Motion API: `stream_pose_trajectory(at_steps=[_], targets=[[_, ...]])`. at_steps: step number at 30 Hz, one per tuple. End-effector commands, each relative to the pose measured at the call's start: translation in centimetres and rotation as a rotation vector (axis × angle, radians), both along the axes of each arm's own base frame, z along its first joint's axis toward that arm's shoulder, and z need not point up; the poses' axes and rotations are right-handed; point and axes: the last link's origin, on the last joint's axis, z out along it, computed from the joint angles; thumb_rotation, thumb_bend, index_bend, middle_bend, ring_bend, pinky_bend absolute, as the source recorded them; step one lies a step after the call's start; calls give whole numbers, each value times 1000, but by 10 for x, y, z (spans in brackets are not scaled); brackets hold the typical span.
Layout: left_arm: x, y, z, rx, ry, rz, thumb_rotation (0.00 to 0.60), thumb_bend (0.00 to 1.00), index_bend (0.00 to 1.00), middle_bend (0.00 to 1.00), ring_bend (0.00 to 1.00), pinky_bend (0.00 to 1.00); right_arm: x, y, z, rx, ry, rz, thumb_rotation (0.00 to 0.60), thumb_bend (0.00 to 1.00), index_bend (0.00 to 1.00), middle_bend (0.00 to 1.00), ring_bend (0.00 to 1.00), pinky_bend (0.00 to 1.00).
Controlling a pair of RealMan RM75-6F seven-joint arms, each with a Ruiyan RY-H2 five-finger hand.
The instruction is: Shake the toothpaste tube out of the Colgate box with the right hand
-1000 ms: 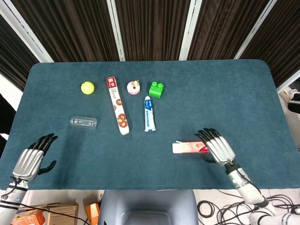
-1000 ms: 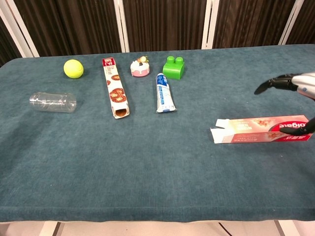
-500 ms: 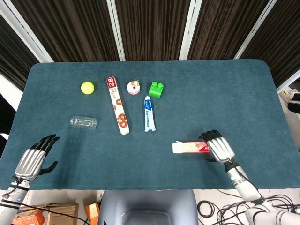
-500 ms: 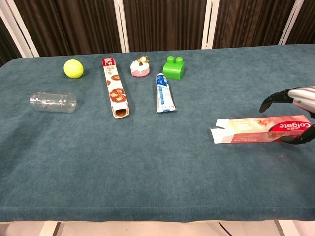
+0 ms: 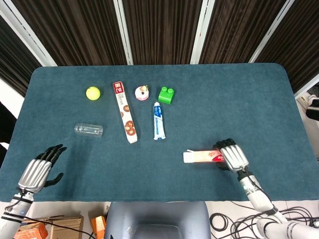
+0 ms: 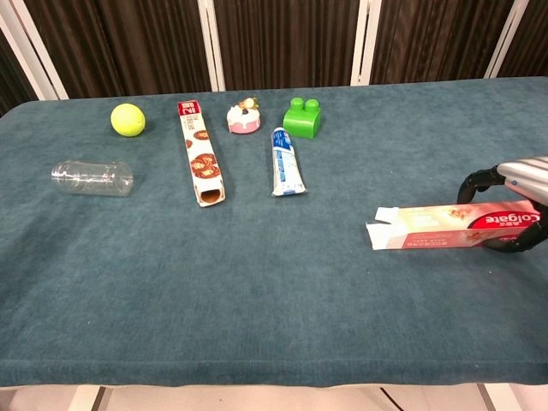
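The Colgate box (image 5: 201, 157) (image 6: 441, 227) lies flat on the blue table near its front right, with its left end flap open. My right hand (image 5: 233, 157) (image 6: 516, 177) is wrapped over the box's right end, fingers curled down the far side and thumb on the near side. Whatever is inside the box is hidden. A blue and white toothpaste tube (image 5: 158, 121) (image 6: 287, 161) lies loose at the table's middle. My left hand (image 5: 37, 169) hangs over the front left edge, fingers spread and empty; the chest view does not show it.
At the back are a yellow ball (image 5: 92, 93), a long red and white carton (image 5: 124, 112), a pink toy cake (image 5: 142, 93) and a green brick (image 5: 166, 95). A clear plastic cup (image 5: 88, 130) lies on its side at the left.
My right hand has come down and back towards the table's front edge, and its fingers have curled in around the box's right end. The box has not moved.
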Motion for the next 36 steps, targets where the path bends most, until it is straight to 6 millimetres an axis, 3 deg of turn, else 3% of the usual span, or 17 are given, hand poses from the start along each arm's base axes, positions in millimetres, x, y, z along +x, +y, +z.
stream_pose_trajectory(at_steps=[1, 8, 13, 19, 25, 30, 36], targets=[[1, 0, -1, -6, 2, -2, 600, 293, 152, 106, 127, 331, -2, -1, -2, 1, 3, -7, 600, 181, 388, 309, 229, 214], [1, 0, -2, -9, 5, -3, 600, 293, 151, 107, 127, 332, -5, -1, -3, -10, 14, -6, 600, 191, 430, 327, 273, 253], [1, 0, -4, -17, 11, -1, 600, 291, 152, 106, 127, 332, -5, -1, -2, -38, 17, 10, 600, 271, 479, 365, 329, 281], [3, -1, -6, -27, 19, 0, 600, 293, 152, 106, 128, 333, -7, 0, -3, -61, 45, 32, 600, 317, 675, 542, 525, 421], [3, -1, -6, -32, 21, 4, 600, 293, 151, 108, 129, 333, -7, -1, -1, -87, 53, 45, 600, 323, 741, 598, 643, 546], [2, 0, -7, -37, 23, 7, 600, 294, 152, 108, 129, 334, 1, -5, 13, -148, 33, 89, 600, 323, 743, 600, 654, 562], [2, 1, -9, -48, 33, 16, 600, 293, 151, 110, 130, 335, 21, -7, 50, -163, 108, 270, 600, 323, 742, 600, 654, 562]])
